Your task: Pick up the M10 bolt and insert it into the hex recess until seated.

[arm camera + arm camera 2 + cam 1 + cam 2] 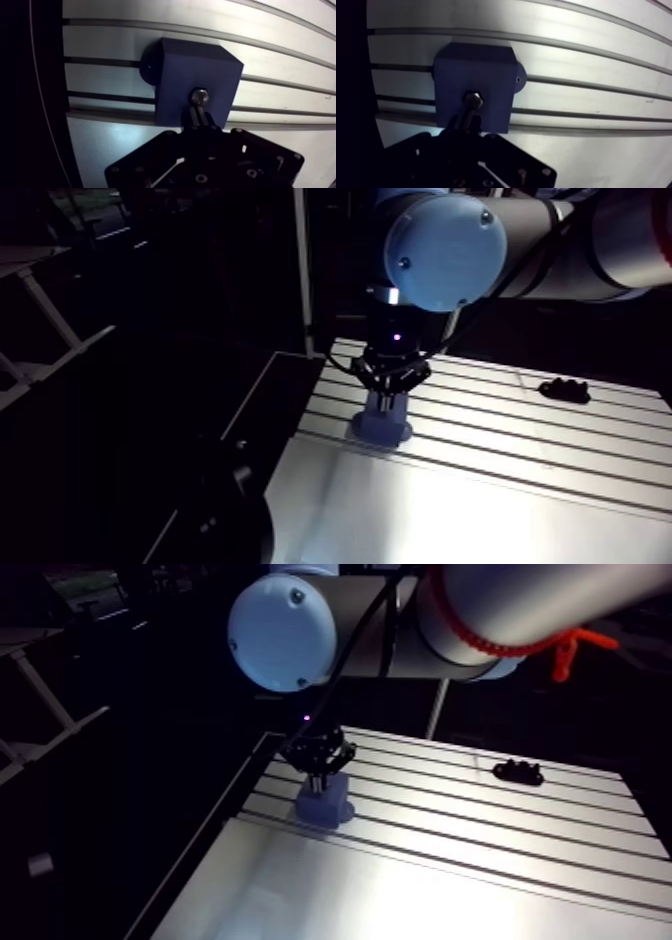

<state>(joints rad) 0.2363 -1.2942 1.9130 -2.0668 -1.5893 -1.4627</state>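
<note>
Wrist view: on the slotted desk (280,55), near one side edge, a blue block (185,65) is set, and over its top face the tool (198,112) is held, pinched on the M10 bolt (199,95), whose end is pointed at that face.

1. We see a slotted table (520,438); its long grooves run side by side across the top.
2. We see a small black part (565,389) lying on the table, toward its far right side, alone.
3. Nearer to us the table carries a smooth plate (430,518), which shines with reflected light.
</note>
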